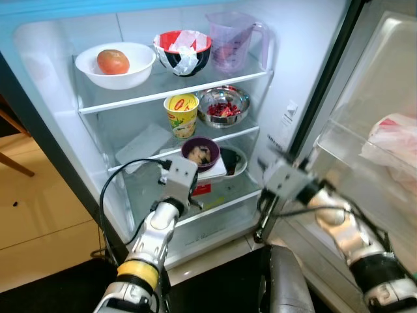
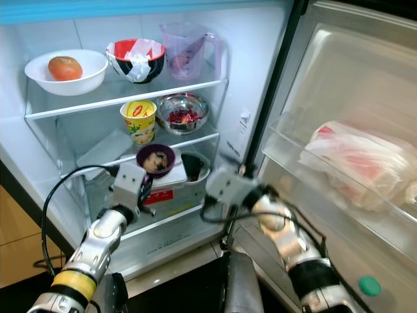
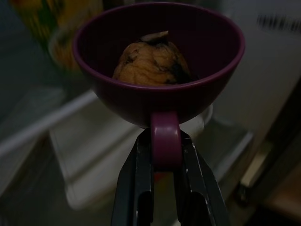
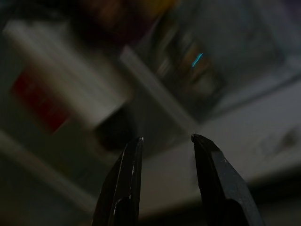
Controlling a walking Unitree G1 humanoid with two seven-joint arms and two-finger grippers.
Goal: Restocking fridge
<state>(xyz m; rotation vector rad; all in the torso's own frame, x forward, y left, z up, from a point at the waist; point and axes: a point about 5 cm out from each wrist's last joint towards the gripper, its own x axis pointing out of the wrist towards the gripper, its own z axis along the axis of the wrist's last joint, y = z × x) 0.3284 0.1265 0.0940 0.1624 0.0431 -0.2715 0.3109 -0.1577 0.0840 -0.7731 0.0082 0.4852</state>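
I see my left gripper pinching the handle of a small purple plastic cup with brownish food inside, held in the open fridge just under the middle shelf, below the yellow paper cup. My right gripper hangs near the fridge bottom, fingers apart, holding nothing; that view is blurred, maybe shelf edges.

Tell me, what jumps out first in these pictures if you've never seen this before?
The open fridge catches the eye, its glass shelves crowded with dishes: a white bowl holding a reddish fruit on the top shelf, a yellow cup and a steel bowl on the one below. In front of the lower shelf, the left pincer grips a purple cup by its handle, with food inside. The right pincer hangs open by the door.
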